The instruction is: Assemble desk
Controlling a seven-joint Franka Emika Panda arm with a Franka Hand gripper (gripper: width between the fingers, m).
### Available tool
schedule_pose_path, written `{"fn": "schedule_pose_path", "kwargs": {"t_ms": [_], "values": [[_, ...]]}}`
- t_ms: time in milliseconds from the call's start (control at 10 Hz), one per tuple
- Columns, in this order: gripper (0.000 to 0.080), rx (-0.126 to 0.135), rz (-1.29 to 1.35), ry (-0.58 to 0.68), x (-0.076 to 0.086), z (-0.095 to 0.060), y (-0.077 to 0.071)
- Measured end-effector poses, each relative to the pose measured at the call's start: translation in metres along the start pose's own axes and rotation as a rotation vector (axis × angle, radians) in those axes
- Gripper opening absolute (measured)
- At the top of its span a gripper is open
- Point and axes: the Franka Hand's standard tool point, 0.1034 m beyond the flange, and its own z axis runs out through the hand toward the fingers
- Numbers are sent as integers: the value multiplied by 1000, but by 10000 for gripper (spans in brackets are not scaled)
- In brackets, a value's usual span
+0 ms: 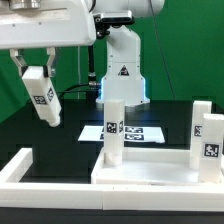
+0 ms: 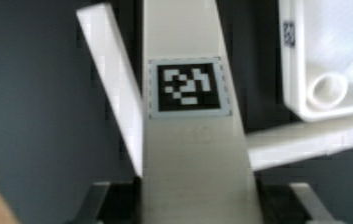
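While aloft — jaws [image 1: 37, 72] clamped on leg block [image 1: 42, 97] | tabletop [image 1: 150, 172] below, apart

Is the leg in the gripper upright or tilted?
Tilted. In the exterior view the held leg slants under the gripper, unlike the standing leg.

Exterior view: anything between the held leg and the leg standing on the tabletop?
Nothing stands between the held leg and the standing leg, only dark table and part of a flat white sheet with marker tags.
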Motion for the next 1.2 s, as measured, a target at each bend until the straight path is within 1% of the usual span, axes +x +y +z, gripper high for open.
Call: {"fn": "schedule_pose_path", "kwargs": {"t_ms": [100,200,300,400,500,600,700,1100,1200], "values": [[290,-13,26,50,2,2,-15],[290,-10,27,132,18,-4,-36],[290,4,57,210,31,-12,-52],[290,13,103,285,40,-16,-70],[290,24,139,327,43,-11,-96],[290,17,129,385,44,-8,-110],[290,3,118,406,43,-6,-106],[290,4,120,393,41,-4,-106],[290,-3,132,404,26,10,-117]]}}
